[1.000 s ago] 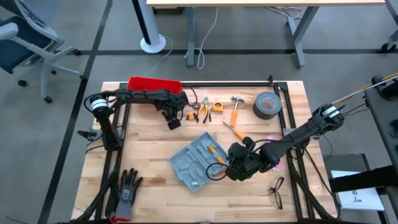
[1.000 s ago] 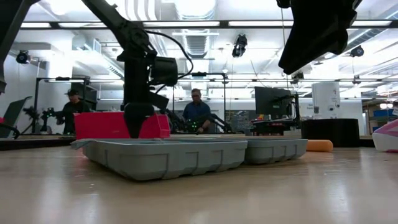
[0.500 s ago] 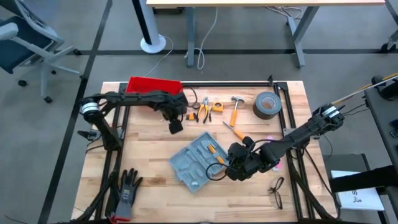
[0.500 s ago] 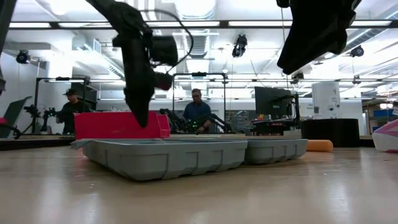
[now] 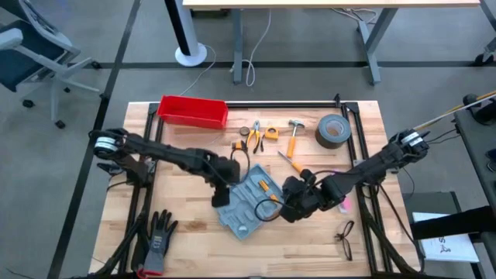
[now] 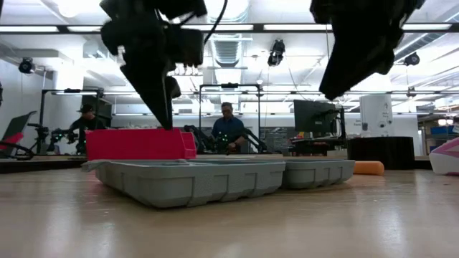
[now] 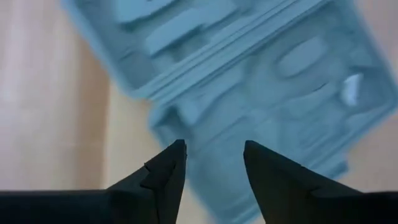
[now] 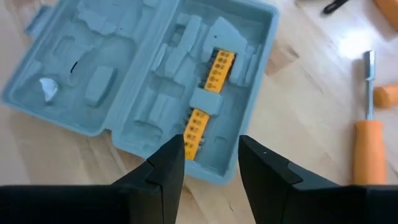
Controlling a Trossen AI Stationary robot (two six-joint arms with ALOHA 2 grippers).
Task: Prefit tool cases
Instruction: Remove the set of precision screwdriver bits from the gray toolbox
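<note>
A black glove [image 5: 159,236] and a pair of glasses [image 5: 345,239] lie at the near edge of the counter [image 5: 186,225]. Just beyond, the tool case [image 5: 246,199] rests open and flat mid-counter, a yellow bit strip [image 8: 206,107] seated in one half. The left pincer [image 5: 223,194] hovers over the case's left edge, fingers parted and empty. The right pincer [image 5: 288,208] sits at its right edge, fingers likewise apart, gripping nothing. Farther back lie a screwdriver [image 5: 292,163], hammer [image 5: 294,136], pliers [image 5: 253,136], tape roll [image 5: 332,130] and red bin [image 5: 192,111].
</note>
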